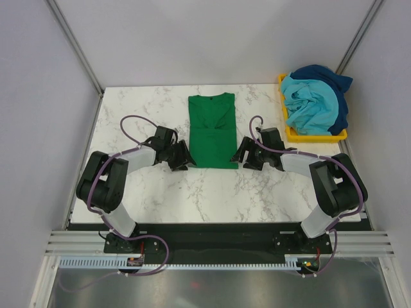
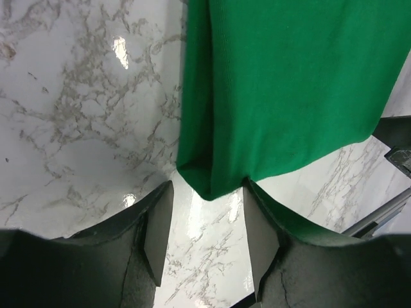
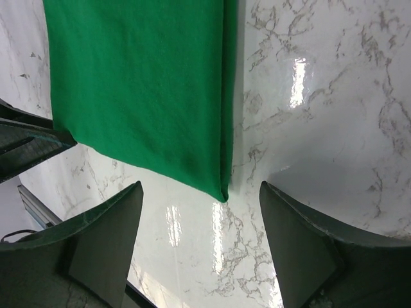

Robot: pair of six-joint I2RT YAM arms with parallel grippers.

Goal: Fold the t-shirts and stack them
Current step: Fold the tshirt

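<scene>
Marble table [image 1: 192,192]: green t-shirt [image 1: 212,131], yellow bin [image 1: 309,138]

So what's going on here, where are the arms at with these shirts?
Both arms are working on the green t-shirt, which lies on the marble table already folded into a narrow lengthwise strip. The left gripper and right gripper sit at its two near corners, jaws open, with nothing gripped yet. The turquoise t-shirt and the dark blue t-shirt lie crumpled and unfolded in the yellow bin at the far right.
</scene>
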